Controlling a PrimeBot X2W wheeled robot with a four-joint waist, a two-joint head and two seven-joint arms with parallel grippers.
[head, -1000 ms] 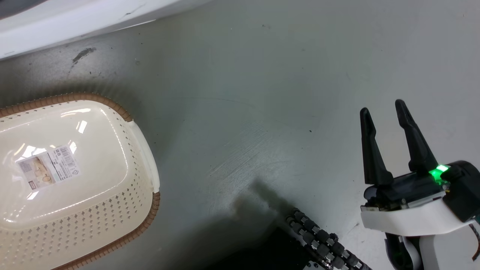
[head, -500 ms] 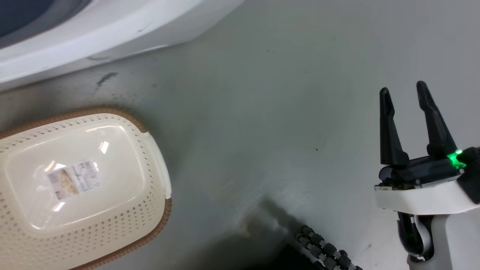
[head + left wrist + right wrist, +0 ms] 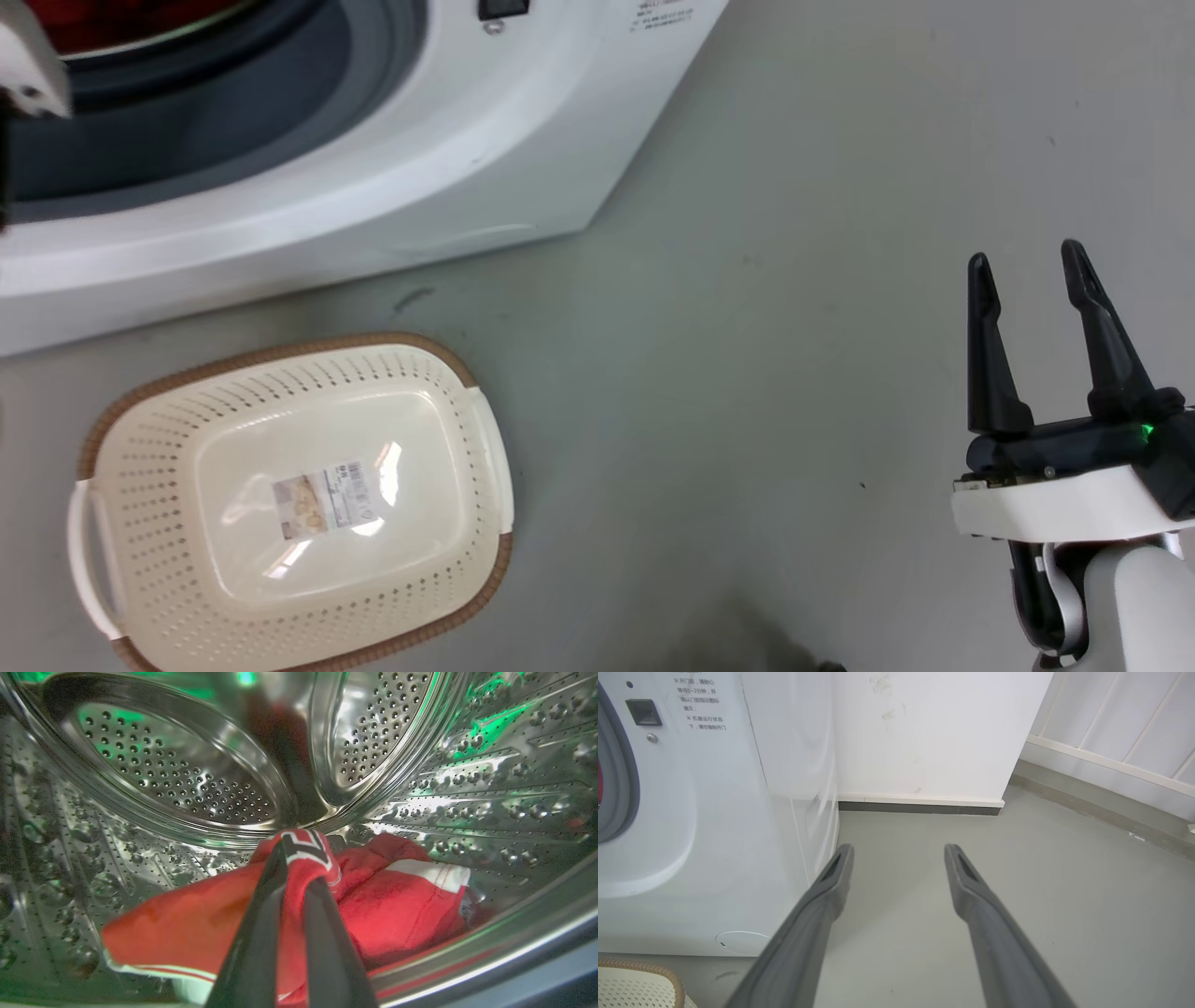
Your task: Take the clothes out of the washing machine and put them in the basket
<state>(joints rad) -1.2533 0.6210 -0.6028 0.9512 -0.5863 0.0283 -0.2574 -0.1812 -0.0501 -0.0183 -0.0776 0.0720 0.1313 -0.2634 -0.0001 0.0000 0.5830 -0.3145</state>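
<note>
The washing machine (image 3: pixel 448 140) stands at the upper left of the head view, its grey seal open and red cloth (image 3: pixel 121 19) showing inside. Within the steel drum (image 3: pixel 187 788), my left gripper (image 3: pixel 297 865) is shut on a fold of the red clothes (image 3: pixel 406 905), which lie crumpled on the drum floor with white trim showing. The cream basket (image 3: pixel 280 359) sits on the floor in front of the washer, with nothing in it but a paper label. My right gripper (image 3: pixel 1025 257) hangs open over bare floor at the right, holding nothing. It is also open in its own wrist view (image 3: pixel 899 848).
A white wall (image 3: pixel 924 732) with a dark baseboard stands right of the washing machine (image 3: pixel 714 812). A panelled wall (image 3: pixel 1111 728) runs off to the far right. Grey floor (image 3: pixel 747 420) spreads between the basket and my right gripper. The basket's corner (image 3: pixel 640 980) lies below the washer front.
The head camera has swung up and left: the washer's opening has come into view and the basket has slid down and right in the picture. My right gripper stays open.
</note>
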